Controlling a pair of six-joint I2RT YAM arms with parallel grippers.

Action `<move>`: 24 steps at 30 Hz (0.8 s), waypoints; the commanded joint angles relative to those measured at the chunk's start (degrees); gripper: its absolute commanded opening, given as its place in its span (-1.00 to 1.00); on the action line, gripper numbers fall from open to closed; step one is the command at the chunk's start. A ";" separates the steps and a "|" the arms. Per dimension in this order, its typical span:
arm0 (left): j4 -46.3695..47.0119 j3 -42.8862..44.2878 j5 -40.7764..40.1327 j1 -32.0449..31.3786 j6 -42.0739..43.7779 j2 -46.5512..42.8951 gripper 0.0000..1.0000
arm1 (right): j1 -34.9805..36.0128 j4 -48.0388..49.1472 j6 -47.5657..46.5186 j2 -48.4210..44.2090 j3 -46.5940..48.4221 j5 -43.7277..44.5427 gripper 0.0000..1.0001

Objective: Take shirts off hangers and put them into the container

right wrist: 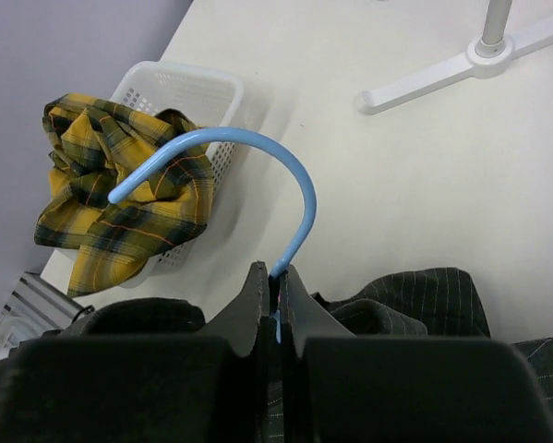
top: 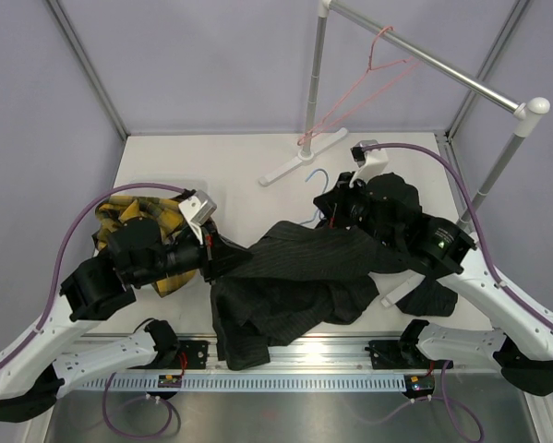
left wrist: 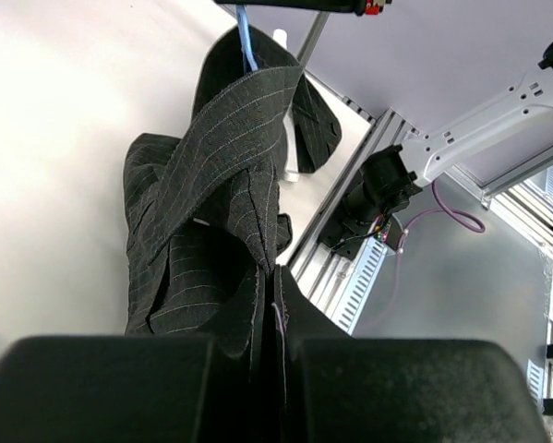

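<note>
Made out only the hook of the blue hanger (right wrist: 239, 134) at 12 o'clock from the right gripper (right wrist: 274, 277); could not see its frame under the black shirt (right wrist: 414, 295). Found the container (right wrist: 193, 83), at 10 o'clock, partly buried beneath the plaid shirt (right wrist: 119, 185).

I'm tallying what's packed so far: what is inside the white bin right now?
The yellow plaid shirt lies bunched in the white bin, spilling over its rim. It covers the bin's floor, so anything underneath cannot be seen. The black shirt lies outside it.

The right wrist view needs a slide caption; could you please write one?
Right hand shut on the blue hanger; plaid shirt heaped in white bin.
</note>
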 commanded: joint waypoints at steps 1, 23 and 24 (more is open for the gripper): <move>4.20 0.80 1.40 -0.23 -0.41 -1.40 -1.00 | -1.02 1.15 -2.54 0.60 1.16 -1.21 -1.00; 2.26 -10.10 1.31 -1.02 -6.47 -4.30 -0.78 | -1.11 -11.68 -8.52 1.65 24.53 18.13 -1.00; 1.65 -9.84 -0.18 -1.02 -6.65 -4.30 -0.97 | -1.11 -12.73 -9.13 1.83 26.37 19.09 -1.00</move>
